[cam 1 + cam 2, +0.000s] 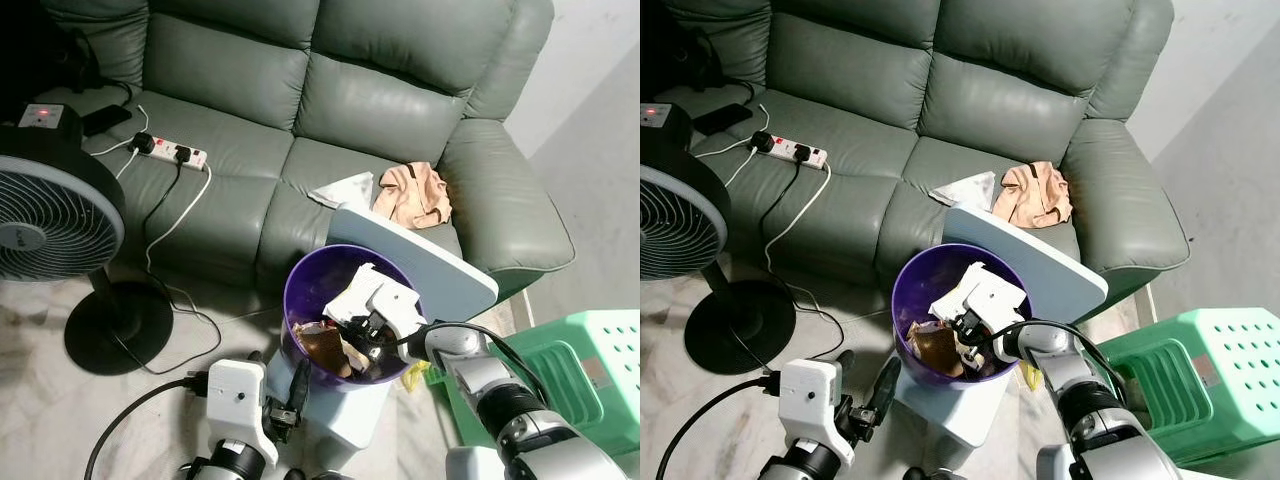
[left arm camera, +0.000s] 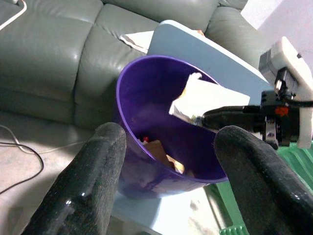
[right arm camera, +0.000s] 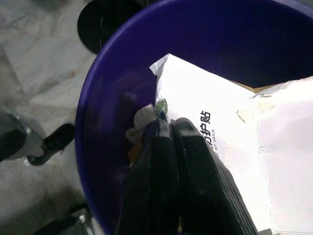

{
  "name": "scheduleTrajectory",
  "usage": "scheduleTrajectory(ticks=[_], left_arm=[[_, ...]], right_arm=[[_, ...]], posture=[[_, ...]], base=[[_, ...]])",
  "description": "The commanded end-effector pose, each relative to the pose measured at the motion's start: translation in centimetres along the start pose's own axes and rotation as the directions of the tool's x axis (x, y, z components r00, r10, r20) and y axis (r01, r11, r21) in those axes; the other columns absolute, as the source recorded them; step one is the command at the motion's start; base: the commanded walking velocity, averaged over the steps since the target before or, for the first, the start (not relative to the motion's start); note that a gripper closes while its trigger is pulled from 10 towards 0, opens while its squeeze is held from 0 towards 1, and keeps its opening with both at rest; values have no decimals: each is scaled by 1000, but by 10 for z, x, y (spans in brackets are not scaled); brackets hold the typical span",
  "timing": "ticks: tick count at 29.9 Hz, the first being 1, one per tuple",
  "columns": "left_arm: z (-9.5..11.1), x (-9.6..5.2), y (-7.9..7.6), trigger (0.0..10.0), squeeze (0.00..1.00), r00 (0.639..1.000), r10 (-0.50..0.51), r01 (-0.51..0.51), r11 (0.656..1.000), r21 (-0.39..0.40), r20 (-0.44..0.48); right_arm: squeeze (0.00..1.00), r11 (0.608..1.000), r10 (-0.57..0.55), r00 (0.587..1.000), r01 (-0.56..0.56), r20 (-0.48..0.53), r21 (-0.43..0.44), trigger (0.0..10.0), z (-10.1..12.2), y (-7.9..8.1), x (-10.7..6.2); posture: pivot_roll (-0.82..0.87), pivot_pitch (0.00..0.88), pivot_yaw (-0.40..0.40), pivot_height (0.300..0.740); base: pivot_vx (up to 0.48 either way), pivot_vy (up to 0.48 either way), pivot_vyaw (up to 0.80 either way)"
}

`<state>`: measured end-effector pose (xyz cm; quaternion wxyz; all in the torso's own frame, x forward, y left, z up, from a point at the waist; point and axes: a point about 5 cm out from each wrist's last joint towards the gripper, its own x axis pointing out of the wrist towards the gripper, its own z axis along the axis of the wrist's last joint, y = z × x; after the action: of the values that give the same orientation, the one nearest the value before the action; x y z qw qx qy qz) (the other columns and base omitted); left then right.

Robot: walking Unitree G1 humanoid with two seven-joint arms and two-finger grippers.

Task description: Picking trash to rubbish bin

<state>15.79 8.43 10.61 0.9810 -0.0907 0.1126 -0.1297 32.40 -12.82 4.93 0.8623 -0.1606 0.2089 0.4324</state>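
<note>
A purple rubbish bin (image 1: 298, 270) stands on a white base in front of the sofa, a pale backrest rising behind it. My right gripper (image 1: 362, 332) reaches down into the bin, shut on the edge of a white printed packet (image 3: 234, 147) that leans against the inner wall. Brown wrappers (image 1: 325, 347) lie at the bottom. My left gripper (image 1: 278, 375) hangs low beside the bin's near-left wall, open and holding nothing. From the left wrist view, the bin (image 2: 146, 98) sits just beyond its fingers (image 2: 102, 171).
A grey sofa (image 1: 250, 90) holds a power strip (image 1: 175, 153), a white paper (image 1: 345, 188) and a peach cloth (image 1: 415, 192). A black standing fan (image 1: 45, 215) is on the left, cables trailing over the floor. A green plastic stool (image 1: 590, 370) stands close on the right.
</note>
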Motion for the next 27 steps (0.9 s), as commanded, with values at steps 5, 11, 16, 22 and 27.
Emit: scheduleTrajectory(ticks=[5,11,16,22,27], left_arm=[[19,-1,-39,10000,0,991,-107,116,987,-115,83],[18,-3,-38,10000,0,991,-111,119,986,-117,77],[18,-3,-38,10000,0,991,-115,123,986,-113,74],[20,1,-33,10000,0,990,-110,118,988,-98,84],[24,8,-22,10000,0,993,-61,69,994,-83,106]], right_arm=[[1000,999,5,1000,-4,-22,32,10000,-14,1,-6],[1000,999,1,1000,0,-17,48,10000,-16,1,-7],[1000,999,-7,1000,7,-5,50,10000,-15,1,-7],[1000,991,-94,988,81,120,109,10000,1,-6,-5],[1000,953,-235,935,167,267,254,10000,22,-19,-8]], posture=[[143,214,-250,740],[145,210,-244,740],[148,209,-242,740],[162,192,-239,740],[175,174,-236,740]], base=[[0,0,0],[0,0,0],[0,0,0],[0,0,0],[0,0,0]])
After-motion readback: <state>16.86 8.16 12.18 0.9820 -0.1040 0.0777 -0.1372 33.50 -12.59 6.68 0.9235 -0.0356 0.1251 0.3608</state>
